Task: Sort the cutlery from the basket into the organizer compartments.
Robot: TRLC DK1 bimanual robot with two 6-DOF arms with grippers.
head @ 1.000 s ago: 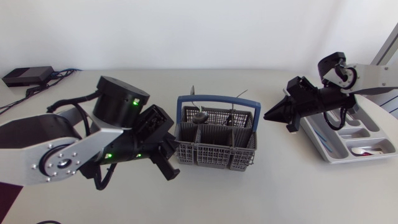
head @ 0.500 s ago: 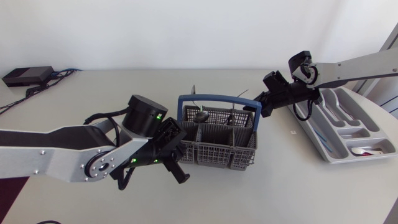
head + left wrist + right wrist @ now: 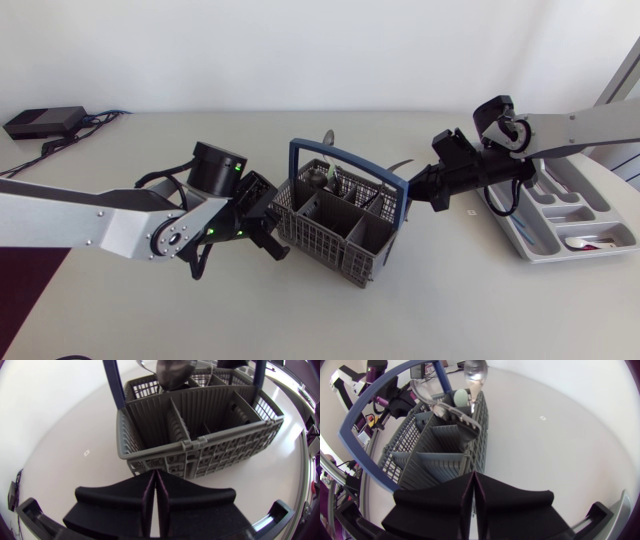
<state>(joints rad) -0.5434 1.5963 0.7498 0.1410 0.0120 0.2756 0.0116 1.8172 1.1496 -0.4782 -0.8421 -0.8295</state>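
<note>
The grey cutlery basket (image 3: 340,225) with a blue handle (image 3: 345,160) stands askew at the table's middle. It holds spoons (image 3: 322,177) and other cutlery at its far end. My left gripper (image 3: 281,249) is shut with nothing in it, its tip against the basket's left wall (image 3: 200,455). My right gripper (image 3: 414,192) is also shut and empty, its tip at the basket's right end (image 3: 440,455). A spoon (image 3: 474,371) sticks up ahead of the right gripper (image 3: 474,475). The left gripper (image 3: 155,474) faces a large spoon (image 3: 172,372). The grey organizer (image 3: 530,245) lies at the right.
The organizer holds some cutlery (image 3: 555,190) and a white spoon (image 3: 580,242). A black box with cables (image 3: 45,122) sits at the back left. A small white scrap (image 3: 470,212) lies between basket and organizer.
Both arms came in to the basket and their grippers closed. The basket has turned clockwise and shifted slightly, from square to the table edge to askew.
</note>
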